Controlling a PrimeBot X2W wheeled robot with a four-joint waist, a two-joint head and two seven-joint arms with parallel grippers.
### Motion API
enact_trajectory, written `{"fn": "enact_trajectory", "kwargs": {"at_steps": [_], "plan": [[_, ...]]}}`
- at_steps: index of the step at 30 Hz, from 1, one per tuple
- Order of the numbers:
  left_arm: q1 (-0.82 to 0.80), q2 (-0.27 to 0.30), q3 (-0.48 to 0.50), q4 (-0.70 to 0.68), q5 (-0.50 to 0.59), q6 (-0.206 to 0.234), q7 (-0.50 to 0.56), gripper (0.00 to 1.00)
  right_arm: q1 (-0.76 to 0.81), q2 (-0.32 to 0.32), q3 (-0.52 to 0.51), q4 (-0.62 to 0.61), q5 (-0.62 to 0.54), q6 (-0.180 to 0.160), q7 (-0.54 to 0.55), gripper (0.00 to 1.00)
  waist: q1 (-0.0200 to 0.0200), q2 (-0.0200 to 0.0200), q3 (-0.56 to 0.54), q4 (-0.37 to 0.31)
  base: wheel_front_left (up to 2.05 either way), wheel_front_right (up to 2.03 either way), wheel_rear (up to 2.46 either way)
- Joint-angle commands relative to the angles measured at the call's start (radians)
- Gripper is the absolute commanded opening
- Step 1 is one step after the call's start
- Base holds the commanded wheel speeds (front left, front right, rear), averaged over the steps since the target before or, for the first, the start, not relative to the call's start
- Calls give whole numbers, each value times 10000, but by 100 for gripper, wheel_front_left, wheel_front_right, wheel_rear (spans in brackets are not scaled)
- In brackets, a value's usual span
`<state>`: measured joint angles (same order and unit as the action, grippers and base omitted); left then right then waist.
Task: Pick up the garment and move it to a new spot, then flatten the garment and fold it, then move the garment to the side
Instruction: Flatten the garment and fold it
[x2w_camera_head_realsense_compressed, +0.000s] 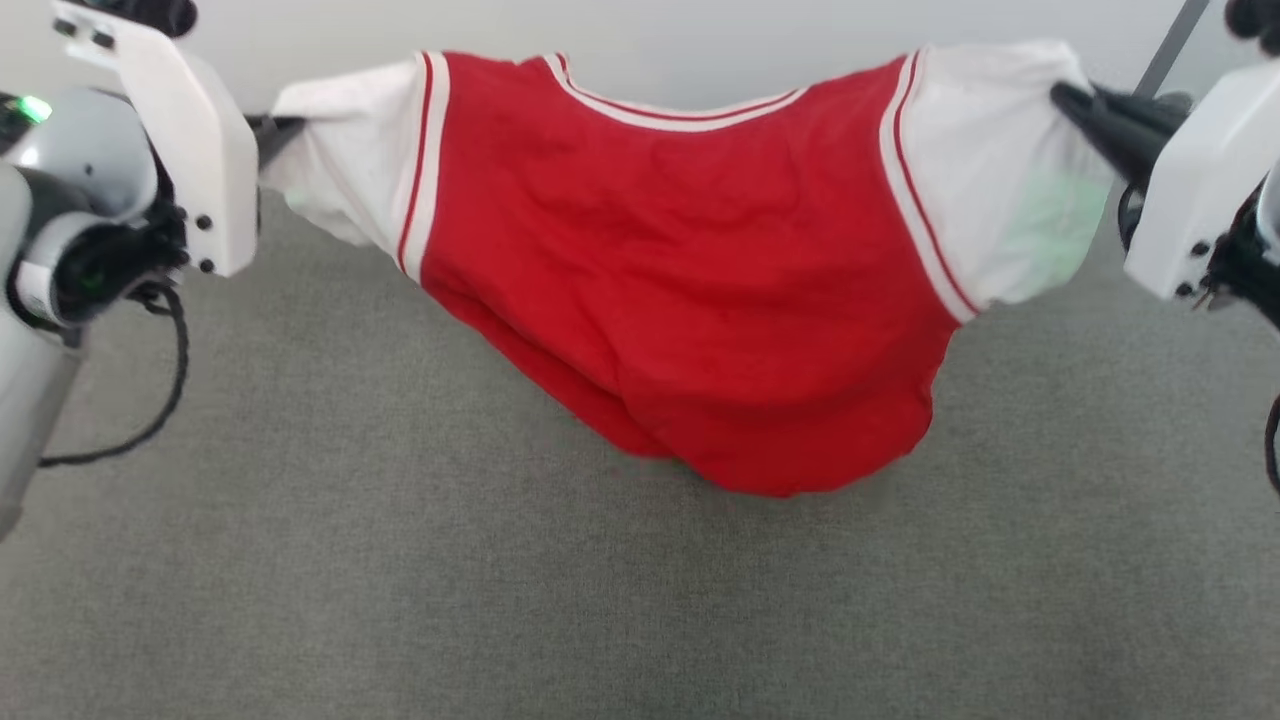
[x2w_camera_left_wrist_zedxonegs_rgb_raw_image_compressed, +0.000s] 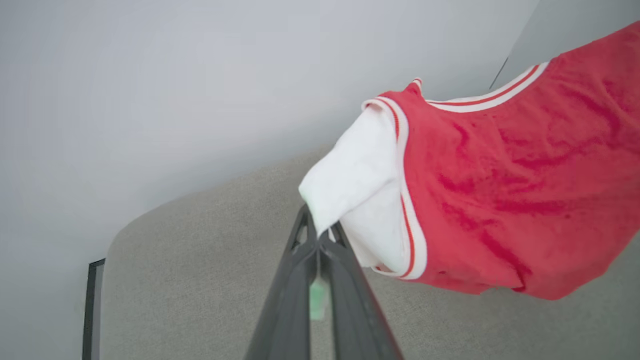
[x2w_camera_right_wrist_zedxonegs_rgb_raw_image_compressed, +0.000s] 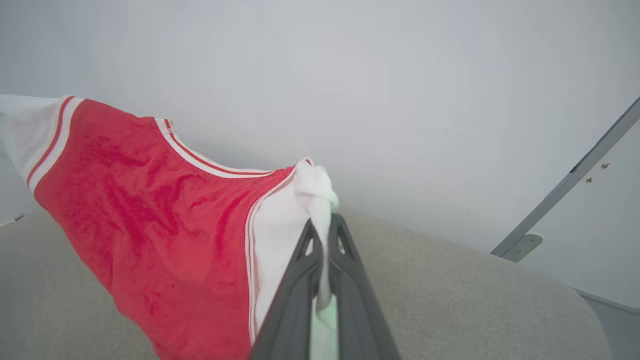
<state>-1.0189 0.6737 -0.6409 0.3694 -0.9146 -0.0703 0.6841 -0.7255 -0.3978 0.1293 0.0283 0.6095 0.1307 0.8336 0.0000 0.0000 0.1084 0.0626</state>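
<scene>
Above grey cloth-covered desk (x2w_camera_head_realsense_compressed: 400, 600): left end effector (x2w_camera_left_wrist_zedxonegs_rgb_raw_image_compressed: 318, 234), fingers fully closed, pinching edge of one white sleeve (x2w_camera_left_wrist_zedxonegs_rgb_raw_image_compressed: 350, 170); right end effector (x2w_camera_right_wrist_zedxonegs_rgb_raw_image_compressed: 322, 227), likewise fully closed, pinching opposite white sleeve (x2w_camera_right_wrist_zedxonegs_rgb_raw_image_compressed: 280, 235). Held item: garment (x2w_camera_head_realsense_compressed: 690, 280), red, striped trim, stretched between both, collar toward pale wall (x2w_camera_left_wrist_zedxonegs_rgb_raw_image_compressed: 200, 75); hem sags low, contact with desk uncertain. Slanted grey rail (x2w_camera_right_wrist_zedxonegs_rgb_raw_image_compressed: 575, 175) against wall.

The garment (x2w_camera_head_realsense_compressed: 680, 280) hangs stretched between left gripper (x2w_camera_head_realsense_compressed: 278, 126) and right gripper (x2w_camera_head_realsense_compressed: 1072, 100), each clamped on a white sleeve; its red body sags over the grey surface (x2w_camera_head_realsense_compressed: 400, 560).
</scene>
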Motion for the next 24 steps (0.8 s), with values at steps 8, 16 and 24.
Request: {"fn": "enact_trajectory", "kwargs": {"at_steps": [8,16,24], "plan": [[-1047,270,256,-131,384,89,-117,0,-1163,-24,88,165,-75,1,-616,0,0,0,-608,-18,0,0,0],[-2082,232,381,71,707,107,-274,0,-2088,-17,316,526,-297,1,-1293,0,0,0,-643,44,0,0,0],[-2582,124,279,340,1025,-97,-827,0,-2813,26,515,1002,-684,1,-2035,0,0,0,-319,67,0,0,0]]}}
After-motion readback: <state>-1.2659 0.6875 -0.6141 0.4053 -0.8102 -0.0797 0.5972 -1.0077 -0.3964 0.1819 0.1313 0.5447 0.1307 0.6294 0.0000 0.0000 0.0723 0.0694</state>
